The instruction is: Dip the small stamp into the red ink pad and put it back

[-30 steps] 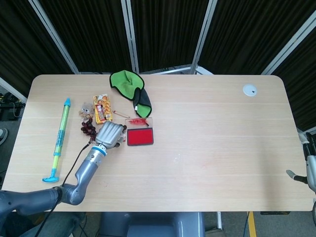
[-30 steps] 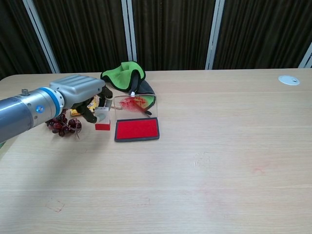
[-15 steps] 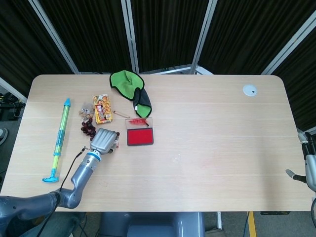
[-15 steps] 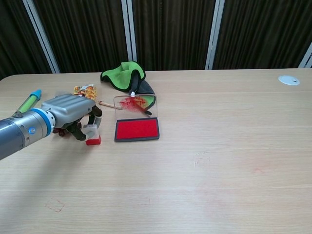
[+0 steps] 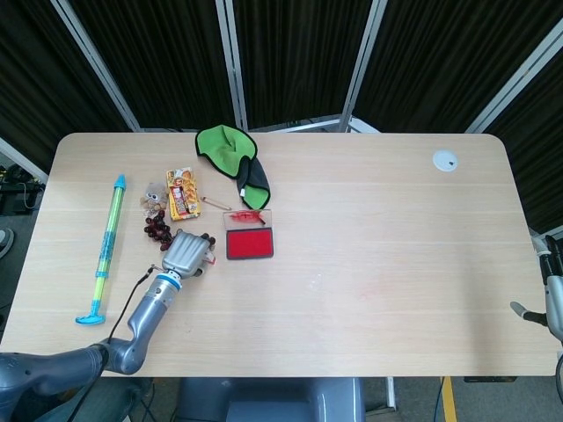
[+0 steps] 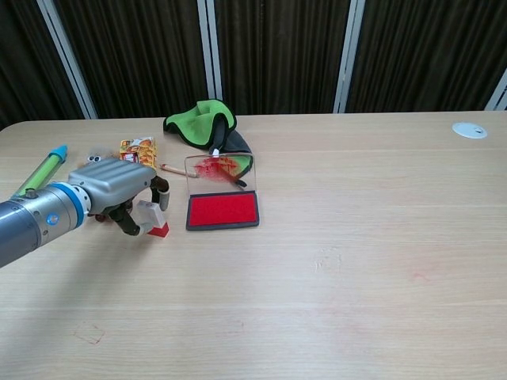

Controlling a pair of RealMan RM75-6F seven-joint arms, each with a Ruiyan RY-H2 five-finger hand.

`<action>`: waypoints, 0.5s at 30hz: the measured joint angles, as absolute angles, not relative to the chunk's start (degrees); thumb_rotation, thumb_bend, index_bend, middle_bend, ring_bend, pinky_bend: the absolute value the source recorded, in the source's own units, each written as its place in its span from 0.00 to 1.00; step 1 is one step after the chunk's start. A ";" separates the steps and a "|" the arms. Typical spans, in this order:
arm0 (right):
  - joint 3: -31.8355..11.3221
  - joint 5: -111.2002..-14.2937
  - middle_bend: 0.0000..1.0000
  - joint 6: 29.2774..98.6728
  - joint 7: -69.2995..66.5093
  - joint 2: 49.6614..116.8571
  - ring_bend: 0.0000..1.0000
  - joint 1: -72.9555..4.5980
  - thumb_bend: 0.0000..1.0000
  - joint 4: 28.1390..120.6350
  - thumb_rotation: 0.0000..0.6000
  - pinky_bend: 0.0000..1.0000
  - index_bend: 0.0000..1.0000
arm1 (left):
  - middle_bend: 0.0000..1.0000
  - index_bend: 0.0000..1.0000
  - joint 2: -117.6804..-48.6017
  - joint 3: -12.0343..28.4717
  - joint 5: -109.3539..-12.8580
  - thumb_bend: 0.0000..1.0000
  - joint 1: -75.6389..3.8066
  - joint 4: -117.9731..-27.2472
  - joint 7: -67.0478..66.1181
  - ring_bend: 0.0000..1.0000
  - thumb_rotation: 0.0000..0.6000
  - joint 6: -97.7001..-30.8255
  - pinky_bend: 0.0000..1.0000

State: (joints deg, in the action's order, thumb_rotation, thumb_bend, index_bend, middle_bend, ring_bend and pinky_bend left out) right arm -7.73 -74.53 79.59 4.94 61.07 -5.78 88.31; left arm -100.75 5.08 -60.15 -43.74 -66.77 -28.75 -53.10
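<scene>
Stamp (image 6: 152, 218) being released by left hand (image 6: 119, 190), tilted, red base on the table (image 6: 333, 285) just left of the red ink pad (image 6: 223, 210). Right hand (image 5: 547, 309) far right of pad; fingers open.

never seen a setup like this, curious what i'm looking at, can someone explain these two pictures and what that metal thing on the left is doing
It is a two-armed robot steered by a person, at a wooden table. Both pictures come from the robot's own cameras: the head view looks down from above, the chest view looks across the table.

The metal thing is the left hand. It is letting go of a small stamp, tilted, with its red base at the tabletop, just left of the open red ink pad.

Also there: a green cloth, a snack packet, dark grapes and a long green-blue tube toy. The right hand barely shows at the right edge of the head view.
</scene>
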 measured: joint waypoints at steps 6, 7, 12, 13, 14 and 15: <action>-7.69 -74.66 0.00 79.70 4.90 61.00 0.00 -5.74 0.00 88.50 1.00 0.00 0.00 | 0.18 0.23 -99.74 5.62 -60.50 0.09 -43.35 -68.33 -28.62 0.78 1.00 -53.65 0.77; -7.70 -74.67 0.00 79.73 4.87 60.98 0.00 -5.73 0.00 88.55 1.00 0.00 0.00 | 0.16 0.21 -99.33 5.85 -60.73 0.09 -43.24 -68.94 -28.32 0.78 1.00 -54.03 0.77; -7.62 -74.97 0.00 79.98 4.50 60.76 0.00 -5.59 0.00 88.90 1.00 0.00 0.00 | 0.13 0.19 -95.38 6.99 -63.31 0.09 -42.28 -73.94 -26.11 0.77 1.00 -57.59 0.76; -7.61 -75.07 0.00 80.06 4.45 60.72 0.00 -5.56 0.00 88.97 1.00 0.00 0.00 | 0.12 0.19 -93.86 7.28 -64.32 0.09 -41.85 -75.65 -25.30 0.76 1.00 -58.98 0.75; -7.59 -75.21 0.00 80.19 4.40 60.67 0.00 -5.53 0.00 89.08 1.00 0.00 0.00 | 0.10 0.19 -92.61 7.51 -65.14 0.09 -41.46 -76.98 -24.63 0.74 1.00 -60.15 0.74; -7.57 -75.41 0.00 80.37 4.35 60.59 0.00 -5.48 0.00 89.24 1.00 0.00 0.00 | 0.09 0.19 -91.33 7.70 -65.99 0.08 -41.03 -78.29 -23.97 0.73 1.00 -61.37 0.73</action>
